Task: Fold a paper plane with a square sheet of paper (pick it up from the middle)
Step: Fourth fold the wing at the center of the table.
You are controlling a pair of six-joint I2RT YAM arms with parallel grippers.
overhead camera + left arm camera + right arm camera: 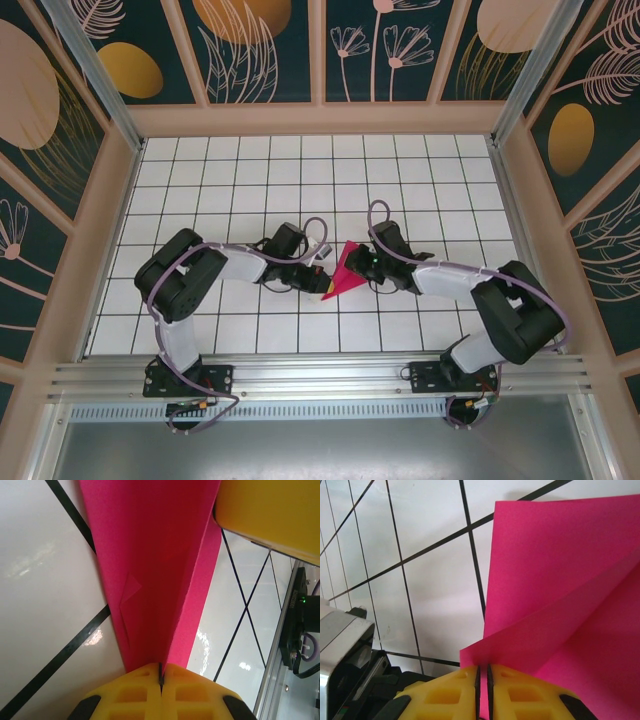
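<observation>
Top view: both arms are bent inward, with the wrists meeting at frame centre over the white tiled worktop (pixel 200 180).

- The sheet of paper (pixel 341 272) is magenta-red and folded into a pointed triangular shape. It sits between the two wrists, with its narrowest corner toward the lower left of centre.
- The left gripper (pixel 324 276) is at the paper's left side and the right gripper (pixel 362 268) at its right side. Both touch the paper.

Left wrist view: yellow fingers (pixel 130 695) at bottom centre are pressed together, pinching the narrow end of the folded paper.
- The paper widens upward through the frame in two layers, with a crease between them.
- A small dog-ear fold shows on the left layer.
- A yellow finger of the other gripper sits at upper right, against the paper's edge.
- Tile lines run on either side.

Right wrist view: yellow fingers at bottom centre are slightly open, at a corner of the paper.
- The paper fans out to the upper right in overlapping layers.
- The left arm's grey and black housing (pixel 345 650) is at lower left.

Whether the paper clears the worktop cannot be told.
</observation>
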